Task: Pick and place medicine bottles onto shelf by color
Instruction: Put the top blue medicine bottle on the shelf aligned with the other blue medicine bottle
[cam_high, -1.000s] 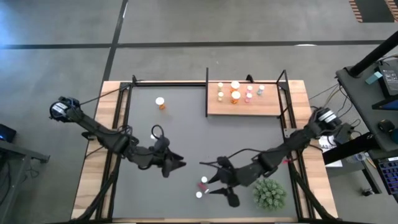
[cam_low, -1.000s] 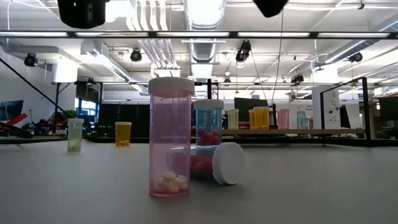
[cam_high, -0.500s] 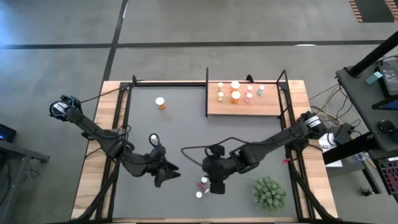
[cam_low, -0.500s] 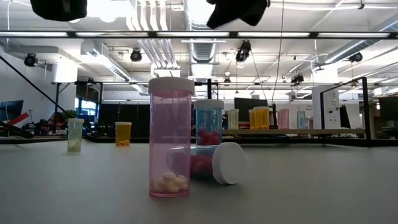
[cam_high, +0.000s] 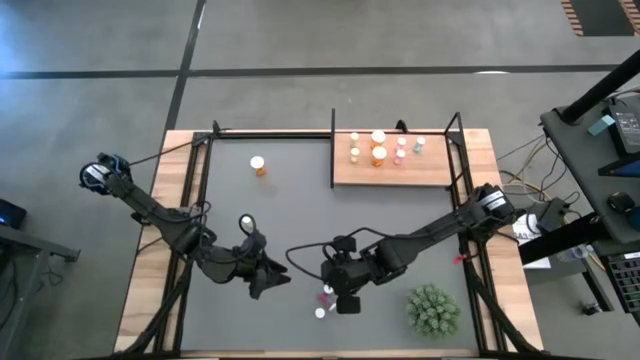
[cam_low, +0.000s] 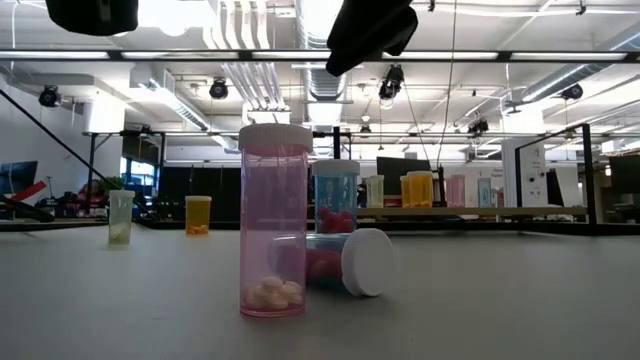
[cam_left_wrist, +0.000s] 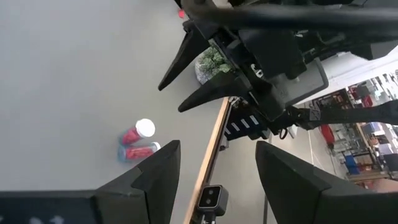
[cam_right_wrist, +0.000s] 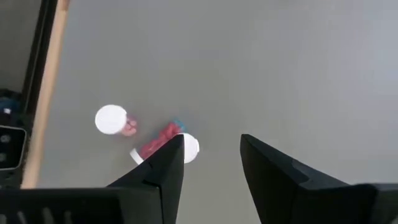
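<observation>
I see my right claw (cam_high: 343, 290) open, hovering above the near pink and blue medicine bottles with white caps (cam_right_wrist: 149, 138) on the dark grey counter (cam_high: 300, 210). Left claw (cam_high: 268, 275) waits open, just left. Light-brown wooden shelf (cam_high: 393, 168) stands far right.

My right gripper (cam_high: 338, 292) hangs over the near middle of the mat (cam_high: 300, 220), fingers spread, directly above a small cluster of bottles (cam_high: 324, 300). In that cluster one bottle (cam_low: 273, 222) stands nearest the front edge, one (cam_low: 330, 262) lies on its side just behind it, and a third (cam_low: 336, 196), I think, stands behind that. My left gripper (cam_high: 272, 277) sits just left of the cluster, fingers spread. The shelf (cam_high: 392, 158) lies at the far right; a lone bottle (cam_high: 258, 166) stands left of it.
</observation>
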